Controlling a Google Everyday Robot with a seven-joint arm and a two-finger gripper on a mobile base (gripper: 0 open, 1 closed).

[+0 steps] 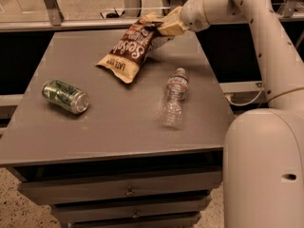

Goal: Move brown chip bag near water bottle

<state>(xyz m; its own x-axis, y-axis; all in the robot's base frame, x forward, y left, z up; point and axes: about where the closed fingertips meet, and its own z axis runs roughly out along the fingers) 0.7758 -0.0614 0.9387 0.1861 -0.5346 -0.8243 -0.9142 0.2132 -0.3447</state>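
The brown chip bag [129, 49] hangs tilted above the back middle of the grey table [114, 122], its tan lower end close to the surface. My gripper [164, 25] is shut on the bag's upper end, at the table's far right. The water bottle [174, 97] lies on its side at the right middle of the table, cap pointing away, a short way in front of and to the right of the bag.
A green soda can [65, 96] lies on its side at the table's left. Drawers [128, 191] run below the front edge. My white arm and base [263, 165] stand at the right. A metal rail [71, 23] runs behind the table.
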